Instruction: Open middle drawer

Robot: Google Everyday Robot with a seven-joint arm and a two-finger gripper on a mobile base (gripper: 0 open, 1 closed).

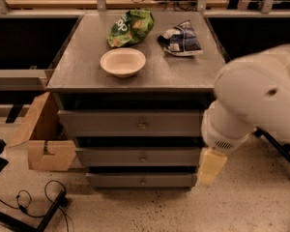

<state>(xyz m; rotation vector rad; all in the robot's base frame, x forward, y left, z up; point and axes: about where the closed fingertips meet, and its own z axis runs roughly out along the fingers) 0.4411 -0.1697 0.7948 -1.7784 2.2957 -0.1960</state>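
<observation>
A: Starting with the claw [211,167]: where?

B: Hangs low, off the front right corner of the bench [77,76], down past the front edge at drawer height. Shows as a pale yellowish block under the big white arm [256,95].

A: Apart or together?

B: Cannot tell from this angle.

A: And as for the middle drawer [116,156]?

B: Sits in the front face under the front edge, between the top drawer [101,123] and the bottom drawer [116,180]. Looks shut: shows only a flat grey front with a small round knob [143,157] at its centre, and none of the inside.

A: Near the claw?

B: Overlaps the right end of that front in the view, and the right end of the bottom one too. Touching or merely in front: cannot tell. Stands well apart from the knob.

A: On top of the bench?

B: Carries a pale bowl [123,62], upright, left of centre and toward the front edge. Behind it, toward the back edge, a crumpled green bag [130,27]. Toward the back right corner, a dark blue bag [181,38], lying flat, apart from the other two.

A: Around the bench?

B: Against the left side, down on the floor, an open cardboard box [43,144]. Beyond the front left corner, black cables [38,199] on the speckled floor.
</observation>
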